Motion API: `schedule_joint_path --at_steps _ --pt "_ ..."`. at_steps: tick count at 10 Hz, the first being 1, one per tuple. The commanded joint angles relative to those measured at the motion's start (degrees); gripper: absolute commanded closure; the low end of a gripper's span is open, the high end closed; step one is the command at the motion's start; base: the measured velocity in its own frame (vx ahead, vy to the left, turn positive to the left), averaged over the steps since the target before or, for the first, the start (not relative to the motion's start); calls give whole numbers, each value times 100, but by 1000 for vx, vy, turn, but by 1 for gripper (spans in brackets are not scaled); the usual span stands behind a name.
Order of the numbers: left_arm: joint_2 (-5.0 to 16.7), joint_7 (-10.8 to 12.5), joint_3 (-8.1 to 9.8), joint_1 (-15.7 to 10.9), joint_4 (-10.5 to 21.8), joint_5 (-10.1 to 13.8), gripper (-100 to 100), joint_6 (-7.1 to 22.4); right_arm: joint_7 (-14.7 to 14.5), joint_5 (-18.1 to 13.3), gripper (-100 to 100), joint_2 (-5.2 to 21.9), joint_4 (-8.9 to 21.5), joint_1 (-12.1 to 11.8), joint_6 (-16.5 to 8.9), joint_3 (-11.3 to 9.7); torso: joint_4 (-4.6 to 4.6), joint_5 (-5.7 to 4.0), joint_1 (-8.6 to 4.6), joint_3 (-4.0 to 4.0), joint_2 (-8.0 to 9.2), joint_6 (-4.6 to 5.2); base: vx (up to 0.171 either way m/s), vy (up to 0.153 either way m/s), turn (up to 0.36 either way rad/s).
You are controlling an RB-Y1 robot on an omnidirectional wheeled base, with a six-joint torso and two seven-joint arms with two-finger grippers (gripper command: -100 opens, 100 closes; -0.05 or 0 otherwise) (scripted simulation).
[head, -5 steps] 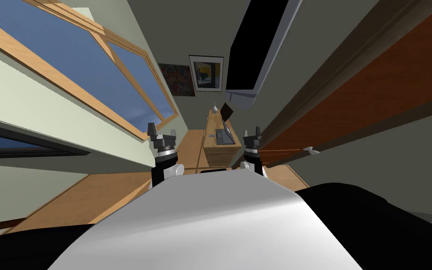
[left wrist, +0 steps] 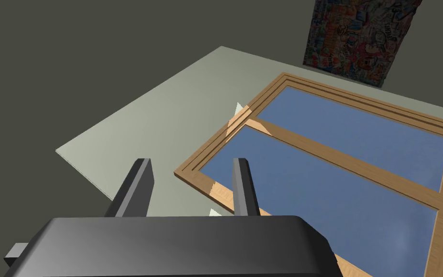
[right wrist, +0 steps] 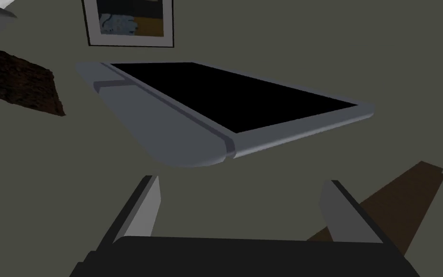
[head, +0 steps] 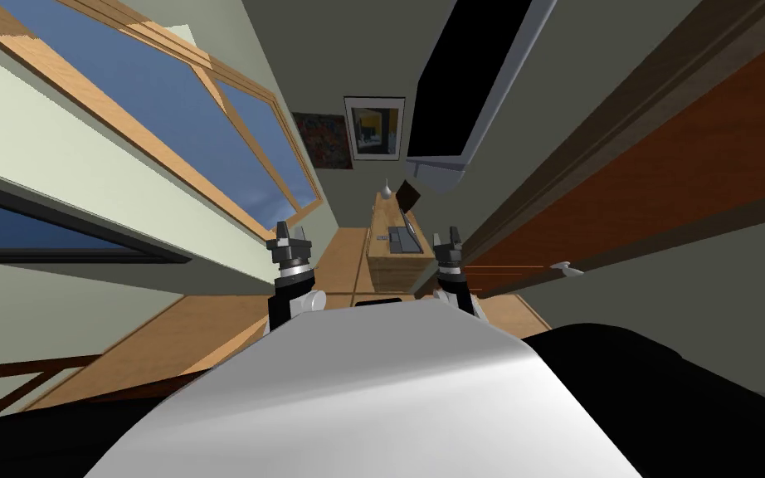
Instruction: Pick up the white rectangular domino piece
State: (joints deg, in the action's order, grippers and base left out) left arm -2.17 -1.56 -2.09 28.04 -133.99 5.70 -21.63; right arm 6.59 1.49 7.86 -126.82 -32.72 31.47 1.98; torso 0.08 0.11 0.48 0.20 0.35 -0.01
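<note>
left gripper (left wrist: 191, 161) is hanging narrow and empty, right gripper (right wrist: 242, 179) is gaping wide. the domino is probably lying on the wooden table (head: 393, 267) at twelve o'clock, too small to make out. it is likely light, stiff and slick, so pinching its long sides seems best.

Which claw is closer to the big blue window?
Left. The left claw is just beside the window, near its lower frame. The right claw is farther off, on the other side of the wooden desk.
</note>
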Motion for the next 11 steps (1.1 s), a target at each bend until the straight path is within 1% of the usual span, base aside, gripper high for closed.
schedule_joint_path --at_steps 1,3,4,6,7,8,9,10,11 --pt "0 0 0 0 0 0 0 0 -191 -195 -100 286 23 -140 105 110 0 0 0 0 0 0 -97 142 157" --pt "0 0 0 0 0 0 0 0 -450 -491 -100 644 63 -376 245 296 0 4 18 -2 -5 -1 -45 194 157" --pt "0 0 -1 0 0 0 0 0 -450 -491 -100 725 63 -376 245 296 -3 6 26 -8 -15 0 -26 132 45" --pt "0 0 0 1 0 0 0 0 -737 -841 -100 1122 118 -676 391 526 -4 -1 -7 -11 -19 -1 -43 135 161" --pt "0 0 0 0 0 0 0 0 -737 -841 -100 1182 118 -676 391 526 -2 1 7 -6 -11 0 -34 123 49" --pt "0 0 1 1 0 0 0 0 -885 -1034 -100 1418 152 -849 462 654 -2 0 -4 -8 -15 2 14 129 152" --pt "0 0 0 1 0 0 0 0 -1036 -1229 -100 1576 192 -1037 530 789 -5 -1 -2 -15 -28 -1 24 174 200" --pt "0 0 0 1 0 0 0 0 -1036 -1236 -100 1671 192 -1037 530 789 -7 3 10 -19 -34 0 12 131 48" --pt "0 0 1 1 0 0 0 0 -1186 -1447 -100 1889 236 -1239 593 931 -7 1 -1 -19 -33 1 26 131 135"
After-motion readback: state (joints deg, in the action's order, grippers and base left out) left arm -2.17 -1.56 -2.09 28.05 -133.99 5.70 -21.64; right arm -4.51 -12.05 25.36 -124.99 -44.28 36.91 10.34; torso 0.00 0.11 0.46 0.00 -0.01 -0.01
